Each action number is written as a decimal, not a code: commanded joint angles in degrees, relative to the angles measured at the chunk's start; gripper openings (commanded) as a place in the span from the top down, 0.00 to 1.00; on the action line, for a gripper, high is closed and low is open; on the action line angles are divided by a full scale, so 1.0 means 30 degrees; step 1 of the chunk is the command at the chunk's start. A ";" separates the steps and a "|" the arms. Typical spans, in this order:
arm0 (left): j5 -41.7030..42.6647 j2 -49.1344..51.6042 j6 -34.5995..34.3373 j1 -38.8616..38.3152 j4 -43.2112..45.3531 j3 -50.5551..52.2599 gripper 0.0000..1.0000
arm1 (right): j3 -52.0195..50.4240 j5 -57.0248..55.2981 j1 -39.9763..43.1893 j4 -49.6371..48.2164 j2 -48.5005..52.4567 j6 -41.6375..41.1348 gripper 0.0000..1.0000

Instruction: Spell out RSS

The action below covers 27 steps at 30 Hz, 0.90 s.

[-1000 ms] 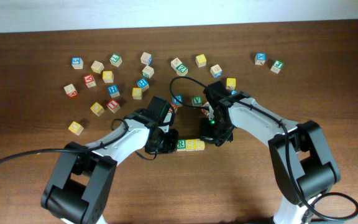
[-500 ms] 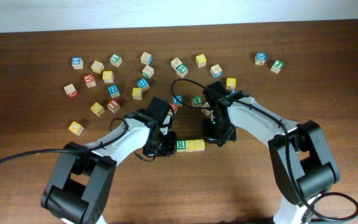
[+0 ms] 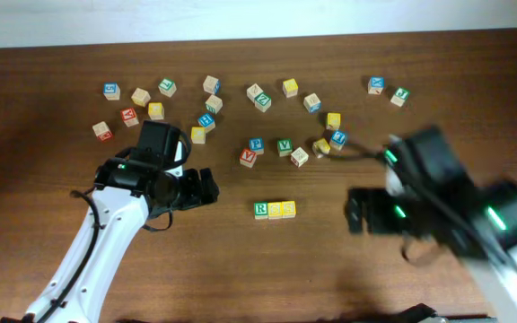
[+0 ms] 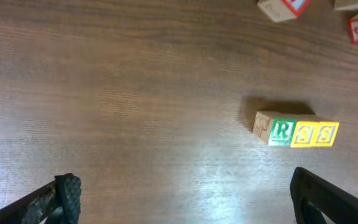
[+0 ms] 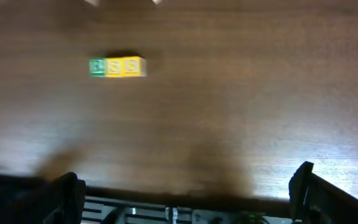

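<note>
Both arms have drawn back from the RSS row (image 3: 275, 210), which a second ago sat right between their fingertips. The row lies free on the table (image 3: 43, 224), its green R cube (image 4: 282, 132) and two yellow S cubes (image 4: 304, 134) touching in a line. It sits ahead of the left gripper (image 4: 185, 208), toward that gripper's right finger. The left gripper's fingers (image 4: 68, 194) are spread wide and hold nothing. The right gripper (image 5: 188, 202) is likewise spread and empty, and the row lies well ahead near its left finger. Scattered letter cubes (image 3: 256, 144) lie beyond.

Overhead: fixed above, tilted down, only part of the table (image 3: 25, 269) in frame.
Left wrist: low over the wood, RSS row (image 4: 297, 132) close at right.
Right wrist: higher, blurred, RSS row (image 5: 117, 66) upper left.
Shared: RSS row (image 3: 274, 209), all three views.
</note>
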<state>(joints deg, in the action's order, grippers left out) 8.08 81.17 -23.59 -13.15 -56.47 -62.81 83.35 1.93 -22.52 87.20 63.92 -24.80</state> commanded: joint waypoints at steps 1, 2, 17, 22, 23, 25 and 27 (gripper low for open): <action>-0.0138 -0.0255 -0.0219 0.0066 0.0022 -0.0102 0.01 | -0.1151 -0.0248 -0.0612 0.0066 -0.4277 -0.0408 0.02; -0.0138 -0.0255 -0.0262 0.0066 0.0007 -0.0102 0.01 | -0.1217 -0.0248 -0.0612 0.0073 -0.5457 -0.0401 0.02; -0.0138 -0.0255 -0.0262 0.0066 0.0007 -0.0102 0.01 | -0.1348 0.0087 0.0736 0.0262 -0.9566 0.1654 0.01; -0.0146 -0.0255 -0.0262 0.0066 0.0007 -0.0102 0.01 | -0.6411 0.2244 0.4656 -0.4029 -1.3879 0.5544 0.02; -0.0138 -0.0255 -0.0262 0.0066 0.0007 -0.0102 0.01 | -0.7832 0.2834 0.5158 -0.5238 -1.5074 0.5697 0.02; -0.0146 -0.0255 -0.0262 0.0066 0.0007 -0.0102 0.01 | -1.0433 0.3024 0.5690 -0.7388 -1.6903 0.5697 0.02; -0.0146 -0.0255 -0.0262 0.0066 0.0007 -0.0102 0.01 | -1.3340 0.3024 0.5697 -1.0229 -1.8600 0.6149 0.02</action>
<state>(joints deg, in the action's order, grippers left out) 8.08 81.10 -23.66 -13.15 -56.38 -62.81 49.87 9.63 -5.96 62.02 12.12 -8.80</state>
